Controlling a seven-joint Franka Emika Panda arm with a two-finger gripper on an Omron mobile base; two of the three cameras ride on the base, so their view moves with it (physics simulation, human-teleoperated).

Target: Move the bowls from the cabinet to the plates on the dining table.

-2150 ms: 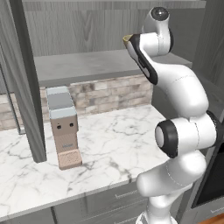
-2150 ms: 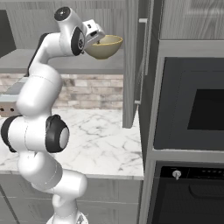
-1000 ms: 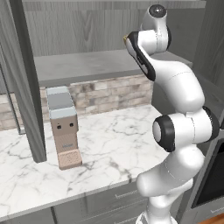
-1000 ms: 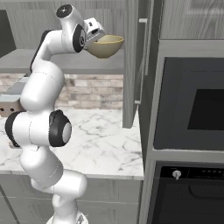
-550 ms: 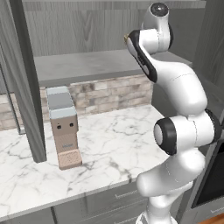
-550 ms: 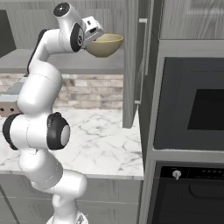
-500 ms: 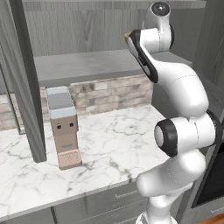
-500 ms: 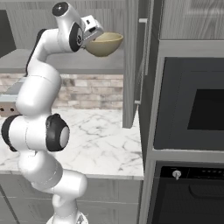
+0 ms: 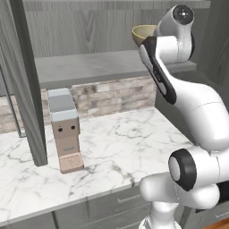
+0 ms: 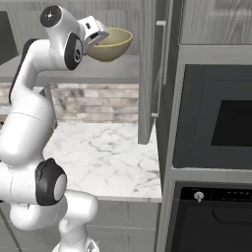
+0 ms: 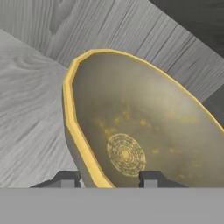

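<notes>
The right base view shows the grip from the side: at the upper left of the frame the gripper [image 10: 98, 38] is clamped on the near rim of the pale yellow-olive bowl [image 10: 112, 45], which hangs clear above the shelf of the cabinet [image 10: 103, 71], to the left of its open door [image 10: 147, 74]. This view also takes in a black built-in oven [image 10: 216, 115] on the right and a second oven door [image 10: 211, 221] below it.

The left base view shows less of the bowl [image 9: 144, 34]: a slice of it appears at top centre, behind the white arm [image 9: 179, 80]. What it adds is the marble counter [image 9: 112, 152] below, with a grey and tan box-shaped appliance [image 9: 65, 129] standing upright at centre left, a brick backsplash [image 9: 112, 96] and another open cabinet door [image 9: 24, 85] at the left edge.

The hand view looks straight into the bowl [image 11: 144, 135]: its yellow rim runs between the two dark fingertips [image 11: 65, 178] at the bottom, one outside the wall, one inside, so the jaws pinch the rim. A ringed mark sits at the bottom of the bowl, and grey wood-grain cabinet interior [image 11: 30, 87] lies behind it.

One bowl, one gripper, one appliance and two oven fronts can be counted.

The bowl is round, with no long axis; in the right base view its mouth faces up, roughly level.
</notes>
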